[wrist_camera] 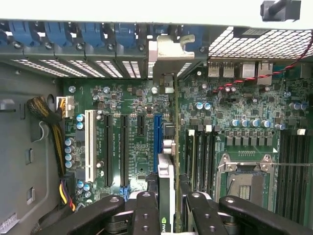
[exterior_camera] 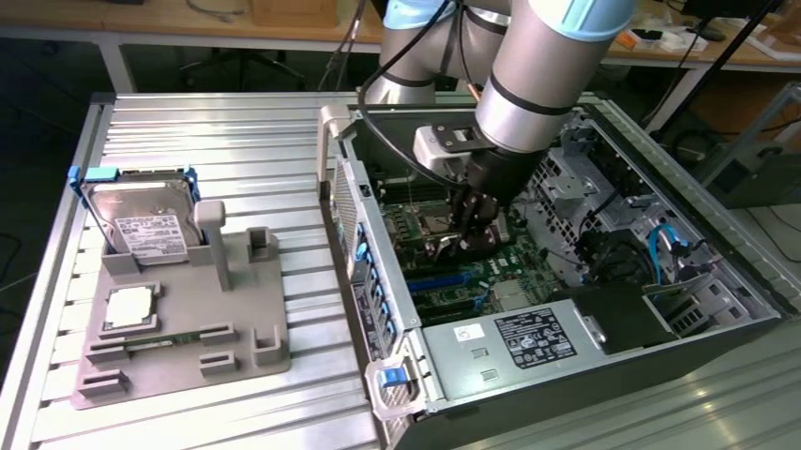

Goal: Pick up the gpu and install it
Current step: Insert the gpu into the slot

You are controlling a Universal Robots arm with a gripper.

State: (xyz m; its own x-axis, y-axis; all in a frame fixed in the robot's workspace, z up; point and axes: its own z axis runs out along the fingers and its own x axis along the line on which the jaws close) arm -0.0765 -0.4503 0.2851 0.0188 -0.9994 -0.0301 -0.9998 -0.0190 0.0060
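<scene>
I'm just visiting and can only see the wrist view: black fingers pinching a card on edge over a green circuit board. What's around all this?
Observer: That board sits inside an open computer case, which lies on its side on a ribbed metal table.
Operator: What are the fingers attached to?
Observer: A grey and light-blue robot arm reaches down into the case from above. Its pincer holds the gpu low over the board.
Operator: Is anything outside the case?
Observer: Yes. On the exterior view's left, a grey holder stands on the table with a hard drive upright in it.
</scene>
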